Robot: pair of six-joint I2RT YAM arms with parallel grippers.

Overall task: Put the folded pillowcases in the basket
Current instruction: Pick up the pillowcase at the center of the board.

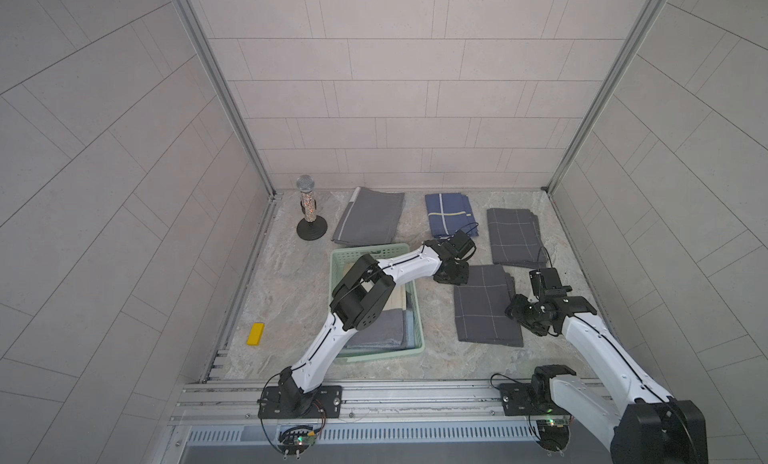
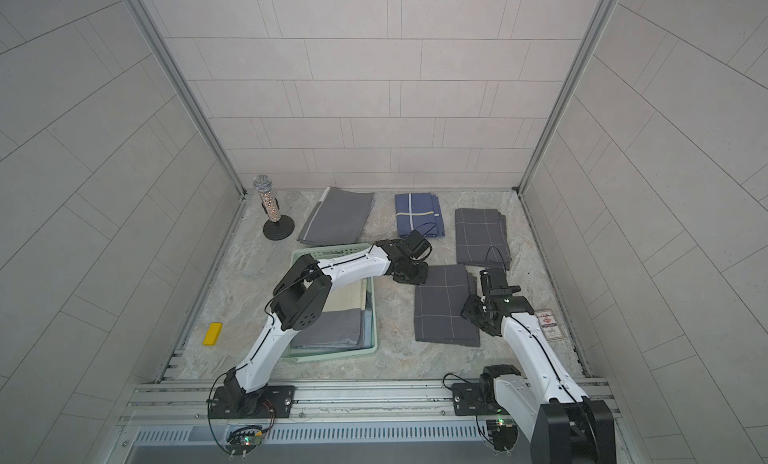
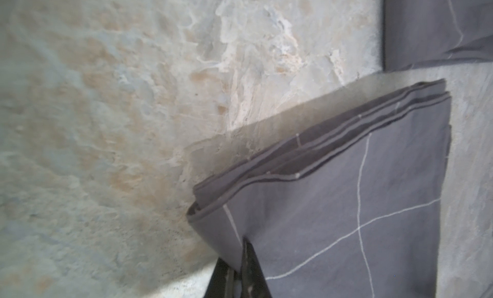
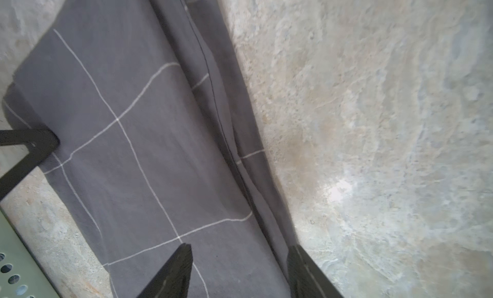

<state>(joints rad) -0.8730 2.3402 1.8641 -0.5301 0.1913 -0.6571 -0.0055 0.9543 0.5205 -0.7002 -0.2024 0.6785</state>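
Observation:
The folded pillowcase (image 1: pixel 484 306) (image 2: pixel 442 308) is dark grey with thin white grid lines and lies flat on the stone-patterned table, right of the basket (image 1: pixel 374 250) (image 2: pixel 332 250). My left gripper (image 1: pixel 451 277) (image 3: pixel 240 254) is shut on its far left corner, and that corner of the pillowcase (image 3: pixel 346 203) curls up a little. My right gripper (image 1: pixel 515 312) (image 4: pixel 240 248) is open at the right edge of the pillowcase (image 4: pixel 133 150), with one finger over the cloth and the other beside its stacked layers. The mint-green basket holds other folded cloths.
Along the back lie a grey folded cloth (image 1: pixel 370 217), a blue one (image 1: pixel 451 212) and another dark grid-lined one (image 1: pixel 513 235). A microphone on a round stand (image 1: pixel 307 208) is at the back left. A yellow block (image 1: pixel 255 334) lies front left, a card (image 2: pixel 550 325) far right.

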